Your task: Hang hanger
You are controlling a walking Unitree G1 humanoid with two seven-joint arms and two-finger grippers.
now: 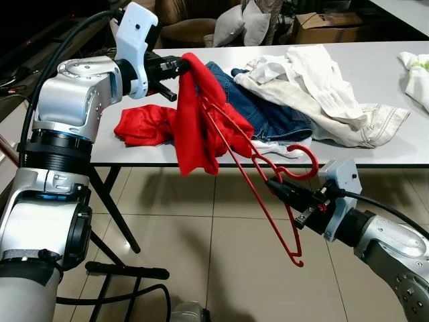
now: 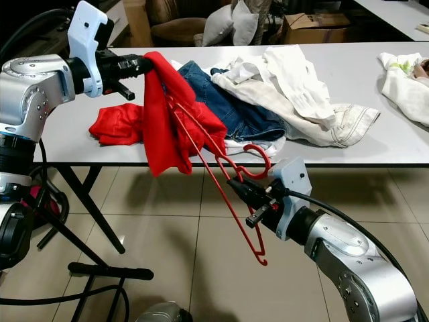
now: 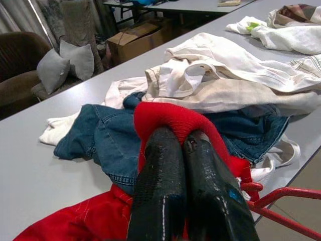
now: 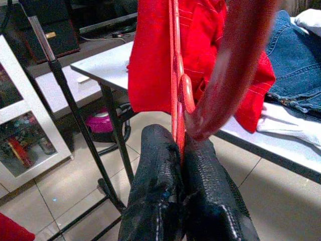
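Observation:
A red plastic hanger slants down in front of the table, one arm inside a red garment. My right gripper is shut on the hanger just below its hook; in the right wrist view the fingers clamp the red neck. My left gripper is held high over the table's front edge, shut on the top of the red garment, which drapes down from it. In the left wrist view red cloth wraps over the closed fingertips.
The grey table carries blue jeans, cream clothes and more red cloth. A white garment lies at its far right. A black stand base rests on the tiled floor. Boxes and an armchair with cushions stand behind.

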